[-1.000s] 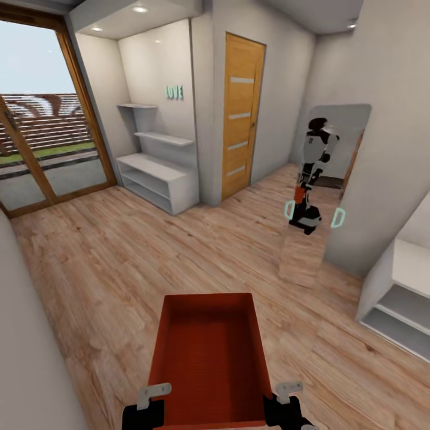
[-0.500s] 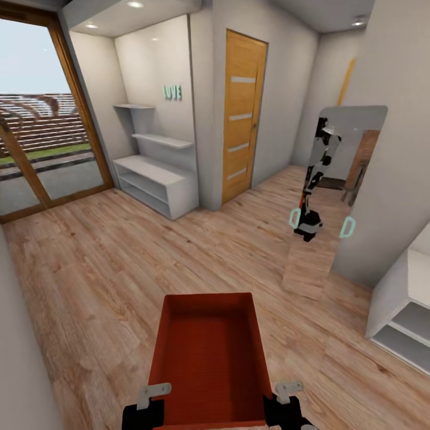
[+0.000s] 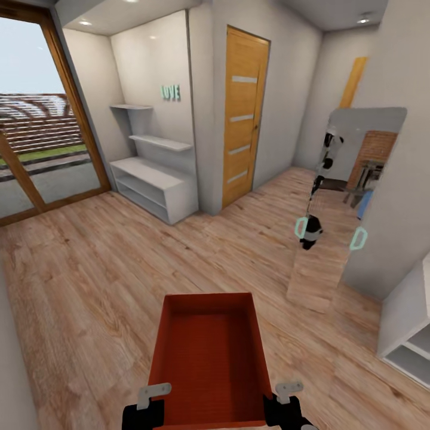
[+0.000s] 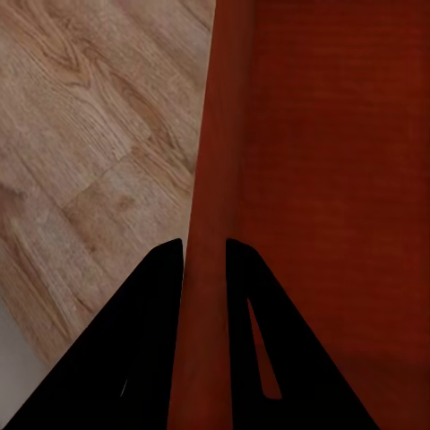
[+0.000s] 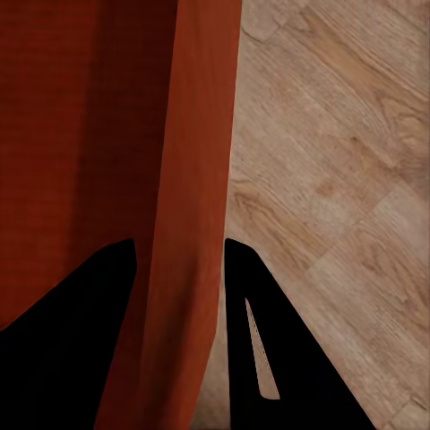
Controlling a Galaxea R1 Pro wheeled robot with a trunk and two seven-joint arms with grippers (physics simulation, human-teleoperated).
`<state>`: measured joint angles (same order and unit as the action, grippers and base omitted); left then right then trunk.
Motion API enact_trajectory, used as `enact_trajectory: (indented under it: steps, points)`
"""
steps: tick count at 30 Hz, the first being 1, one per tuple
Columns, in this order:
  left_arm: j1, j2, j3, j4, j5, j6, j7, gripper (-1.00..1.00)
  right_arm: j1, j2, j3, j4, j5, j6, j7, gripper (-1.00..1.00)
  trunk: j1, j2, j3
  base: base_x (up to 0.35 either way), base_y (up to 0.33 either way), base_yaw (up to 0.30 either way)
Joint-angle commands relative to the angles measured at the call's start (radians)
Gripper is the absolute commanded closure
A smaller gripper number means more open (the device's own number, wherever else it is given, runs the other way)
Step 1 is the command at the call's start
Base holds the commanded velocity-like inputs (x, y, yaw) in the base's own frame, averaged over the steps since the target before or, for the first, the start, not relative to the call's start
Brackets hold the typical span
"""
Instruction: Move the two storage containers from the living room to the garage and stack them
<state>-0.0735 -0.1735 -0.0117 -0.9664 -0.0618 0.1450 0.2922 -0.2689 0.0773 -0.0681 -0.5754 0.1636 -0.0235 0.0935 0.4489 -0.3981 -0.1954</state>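
Even, bright render lighting; recessed ceiling spots (image 3: 85, 22) glow softly. Shadows faint. Wide-angle stretching at head-view edges; wrist views slightly soft.

A hallway with light wood-plank flooring (image 3: 119, 269). On the left, a large wood-framed glass door (image 3: 36, 125) looks out on grass and terraced steps. Beside it, a white alcove holds a low shelf unit (image 3: 156, 188), two wall shelves and teal letters reading LOVE (image 3: 170, 92). A closed wooden door (image 3: 243, 119) stands centre. A tall mirror (image 3: 343, 197) leans against the right wall, near another white shelf unit (image 3: 412, 334).
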Motion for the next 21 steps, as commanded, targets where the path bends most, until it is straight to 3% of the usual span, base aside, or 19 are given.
enact_trajectory:
  steps: [1,21]
  points:
    - [0.0,-0.001,-0.002,0.029,0.0,0.008,0.011,1.0,0.0,0.019,-0.007,-0.003,0.005,-0.036,0.014,1.0,0.001,-0.002,-0.002,0.326,0.0,0.0]
    - [0.0,-0.001,-0.002,0.029,0.0,0.008,0.011,1.0,0.0,0.019,-0.007,-0.003,0.005,-0.036,0.014,1.0,0.001,-0.002,-0.002,0.326,0.0,0.0]
